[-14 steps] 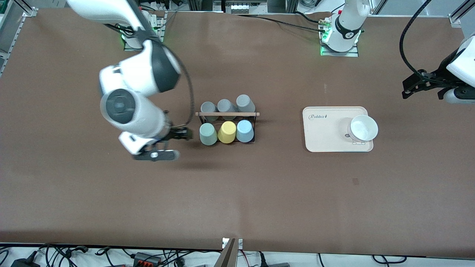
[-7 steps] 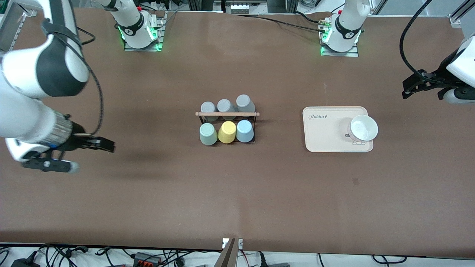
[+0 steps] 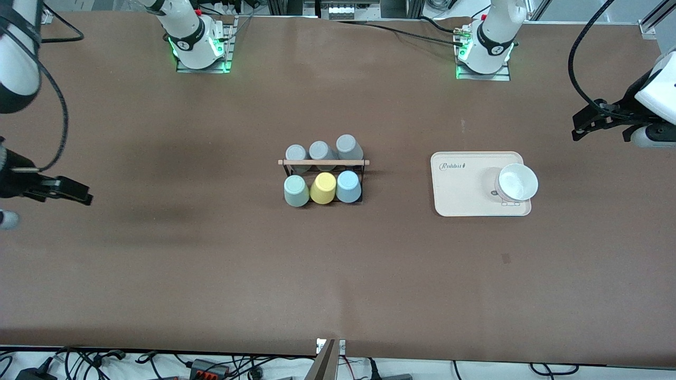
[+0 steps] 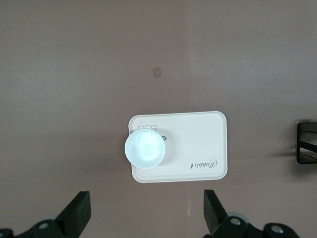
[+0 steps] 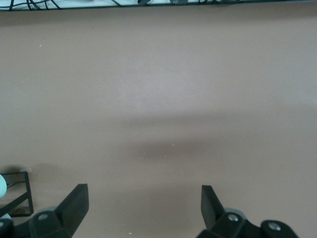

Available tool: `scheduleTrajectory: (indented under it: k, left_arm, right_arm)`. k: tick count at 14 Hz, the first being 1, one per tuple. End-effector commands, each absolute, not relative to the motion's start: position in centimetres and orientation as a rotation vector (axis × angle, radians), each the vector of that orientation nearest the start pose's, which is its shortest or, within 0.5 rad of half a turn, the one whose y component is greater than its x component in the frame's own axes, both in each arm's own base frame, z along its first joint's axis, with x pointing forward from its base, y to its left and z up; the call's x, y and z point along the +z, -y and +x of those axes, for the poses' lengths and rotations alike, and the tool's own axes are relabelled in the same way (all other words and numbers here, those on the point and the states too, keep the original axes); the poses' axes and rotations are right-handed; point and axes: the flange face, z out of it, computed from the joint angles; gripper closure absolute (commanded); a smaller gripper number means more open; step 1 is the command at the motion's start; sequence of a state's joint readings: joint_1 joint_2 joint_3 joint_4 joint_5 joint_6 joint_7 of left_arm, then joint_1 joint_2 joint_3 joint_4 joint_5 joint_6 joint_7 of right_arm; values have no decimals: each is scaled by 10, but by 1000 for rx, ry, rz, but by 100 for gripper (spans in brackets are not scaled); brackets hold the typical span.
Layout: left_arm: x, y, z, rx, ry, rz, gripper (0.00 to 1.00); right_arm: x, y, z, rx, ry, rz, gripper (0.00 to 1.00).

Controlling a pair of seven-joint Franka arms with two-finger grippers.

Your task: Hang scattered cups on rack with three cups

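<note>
Brown covering spread across the whole bench point(image 3: 211, 274), with cables trailing along its edges.

At nine o'clock in the front view, the right end effector point(image 3: 87, 198) hung over the bench at the right arm's end. Its fingers stood wide apart and held nothing, with only bare bench between them in the right wrist view.

From it the rack point(image 3: 323, 162) lay at about three o'clock, well apart, at the middle of the bench. Its wooden rod ran along the nine-to-three line. On the row nearer the front camera sat the mint green cup point(image 3: 296, 190), the yellow cup point(image 3: 323, 188) and the light blue cup point(image 3: 348, 186), mouths down and side by side. Three grey cups point(image 3: 320, 150) filled the farther row. No cup lay loose on the bench, so the hanging looked finished, and no further reach seemed called for.

At three o'clock from the rack sat a beige tray point(image 3: 459, 195), holding one white bowl point(image 3: 517, 182) near its end toward the left arm.

The left end effector point(image 3: 579, 129) waited over the bench at the left arm's end, fingers likewise spread wide and empty, with the rack at roughly nine o'clock from it. Neither arm looked clearly nearer to the rack.
</note>
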State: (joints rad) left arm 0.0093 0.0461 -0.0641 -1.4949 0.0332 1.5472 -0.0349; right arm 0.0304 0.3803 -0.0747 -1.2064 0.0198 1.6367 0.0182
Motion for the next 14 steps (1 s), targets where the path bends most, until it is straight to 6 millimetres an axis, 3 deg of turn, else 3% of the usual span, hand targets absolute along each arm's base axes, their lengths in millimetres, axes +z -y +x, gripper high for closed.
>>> scheduleTrajectory:
  k: [1, 4, 10, 14]
  left_arm:
    - [635, 30, 567, -26, -25, -3116, 0]
    - [635, 31, 567, -31, -28, -3121, 0]
    - [637, 31, 568, -50, -28, -3121, 0]
    - [637, 31, 568, -52, -28, -3121, 0]
  right_arm:
    - [587, 30, 654, -94, 5, -3158, 0]
    - [589, 31, 638, -102, 22, -3170, 0]
    - [565, 32, 585, -73, 18, -3167, 0]
    - [564, 30, 582, -69, 22, -3154, 0]
